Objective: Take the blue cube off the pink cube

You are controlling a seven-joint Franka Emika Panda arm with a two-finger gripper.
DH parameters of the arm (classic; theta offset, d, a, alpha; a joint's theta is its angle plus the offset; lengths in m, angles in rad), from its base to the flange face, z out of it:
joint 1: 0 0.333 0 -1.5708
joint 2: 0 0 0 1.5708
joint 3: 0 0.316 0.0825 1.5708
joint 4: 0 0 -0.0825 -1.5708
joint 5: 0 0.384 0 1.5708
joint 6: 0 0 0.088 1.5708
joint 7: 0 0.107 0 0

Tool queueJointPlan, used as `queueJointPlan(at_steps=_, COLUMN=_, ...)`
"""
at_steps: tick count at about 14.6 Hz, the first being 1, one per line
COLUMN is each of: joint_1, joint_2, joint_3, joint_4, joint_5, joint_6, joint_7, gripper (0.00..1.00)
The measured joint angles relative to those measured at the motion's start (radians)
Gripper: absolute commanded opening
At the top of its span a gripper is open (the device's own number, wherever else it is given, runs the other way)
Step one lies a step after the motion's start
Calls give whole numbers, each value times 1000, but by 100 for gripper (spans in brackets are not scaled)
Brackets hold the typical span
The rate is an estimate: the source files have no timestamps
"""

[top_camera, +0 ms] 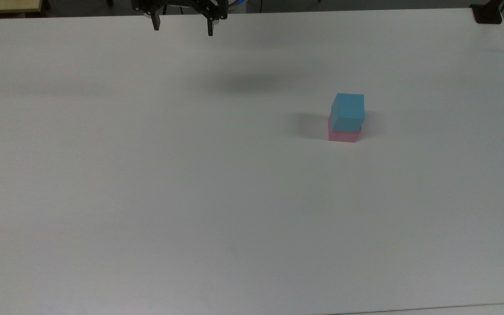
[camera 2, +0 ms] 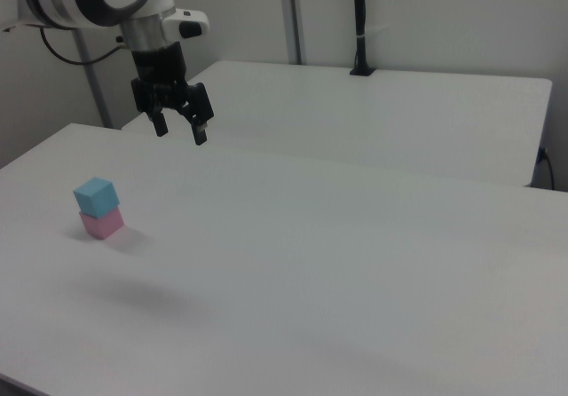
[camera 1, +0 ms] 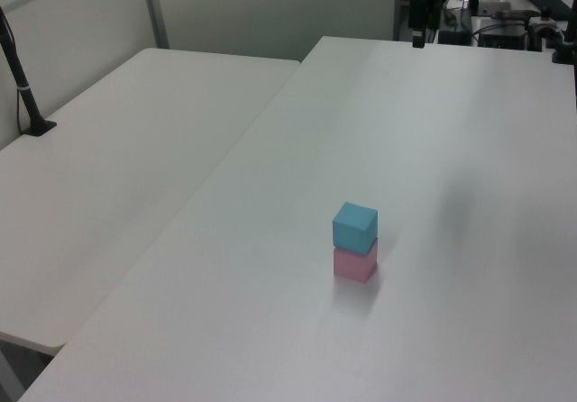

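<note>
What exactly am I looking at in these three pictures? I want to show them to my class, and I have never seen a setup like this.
One scene, shot by three cameras from different sides. The black claw is a robot arm's gripper; its two fingers are open and hold nothing. It hangs above a white table, well away from the blocks. A blue cube sits on a pink cube, turned slightly askew. The right view shows the arm best; the top view looks down on the table.

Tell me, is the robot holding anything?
No. Its gripper hangs open and empty in the air, far from the blue cube on the pink cube.
</note>
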Motion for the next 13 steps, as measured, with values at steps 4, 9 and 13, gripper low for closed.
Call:
queueJointPlan(at_steps=4, joint_1=0, joint_2=0, joint_3=0, joint_4=0, joint_5=0, joint_6=0, joint_7=-39, gripper=100)
queueJointPlan(at_steps=9, joint_1=0, joint_2=0, joint_3=1, joint_4=0, joint_5=2, joint_6=0, joint_7=-47, gripper=100)
queueJointPlan(at_steps=13, joint_1=19, joint_2=5, joint_3=11, joint_4=-2, joint_5=83, joint_6=0, joint_7=-3, gripper=100)
